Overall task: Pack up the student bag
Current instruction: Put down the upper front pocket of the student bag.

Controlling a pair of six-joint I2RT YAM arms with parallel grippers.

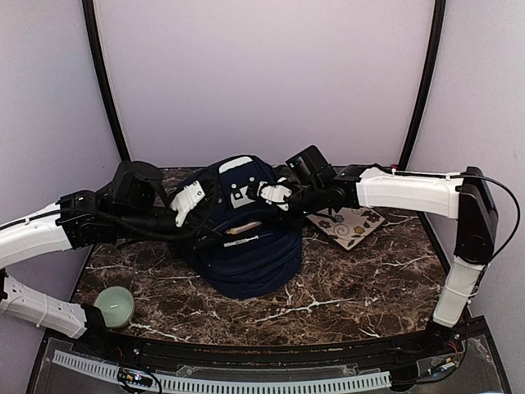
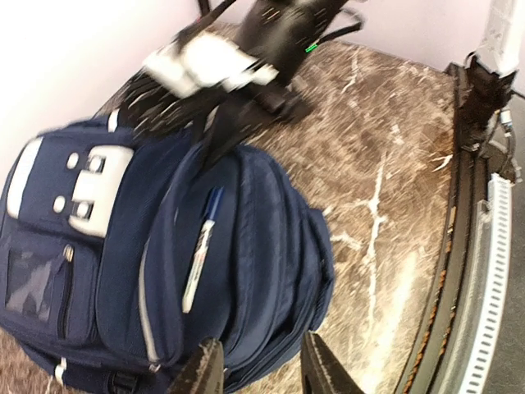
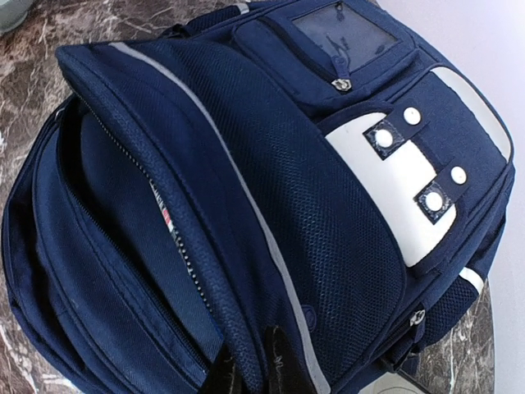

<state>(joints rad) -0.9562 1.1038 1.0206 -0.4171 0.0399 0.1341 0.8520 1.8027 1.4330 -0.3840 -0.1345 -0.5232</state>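
The student bag (image 1: 246, 250) lies in the middle of the marble table, navy with white patches (image 3: 402, 189). My right gripper (image 3: 250, 373) is shut on the edge of the bag's open zipper flap (image 3: 164, 180), lifting it; in the top view it (image 1: 267, 193) is over the bag's far side. A striped item (image 3: 168, 222) shows inside the opening. A white pen with a blue cap (image 2: 201, 246) lies in a fold of the bag. My left gripper (image 2: 262, 369) hangs open over the bag's side, touching nothing, and sits at the bag's left (image 1: 190, 203).
A patterned booklet (image 1: 349, 223) lies flat to the right of the bag, under the right arm. A pale green round bowl (image 1: 115, 305) stands near the front left corner. A white cable track (image 1: 221, 382) runs along the near edge.
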